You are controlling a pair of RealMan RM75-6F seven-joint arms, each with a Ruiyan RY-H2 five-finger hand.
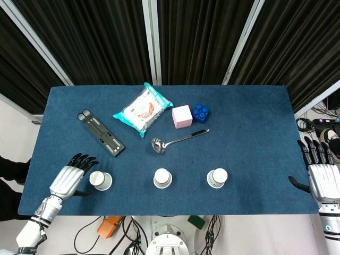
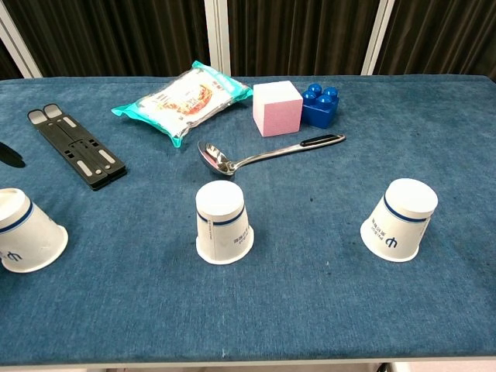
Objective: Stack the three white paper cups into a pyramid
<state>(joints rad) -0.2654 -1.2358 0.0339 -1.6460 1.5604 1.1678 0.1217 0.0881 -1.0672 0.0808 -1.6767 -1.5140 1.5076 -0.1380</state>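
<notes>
Three white paper cups stand upside down in a row near the table's front edge: the left cup [image 1: 100,180] [image 2: 28,232], the middle cup [image 1: 162,178] [image 2: 223,222] and the right cup [image 1: 217,178] [image 2: 400,219]. My left hand [image 1: 69,178] hovers just left of the left cup with its fingers spread and nothing in it; in the chest view only a dark fingertip [image 2: 11,153] shows at the left edge. My right hand [image 1: 320,174] hangs open beyond the table's right edge, far from the cups.
Behind the cups lie a metal ladle [image 1: 178,140], a pink cube [image 1: 182,116], a blue toy brick [image 1: 200,112], a snack bag [image 1: 142,109] and a black folding stand [image 1: 100,132]. The blue table cloth [image 1: 255,133] ends near the cups in front.
</notes>
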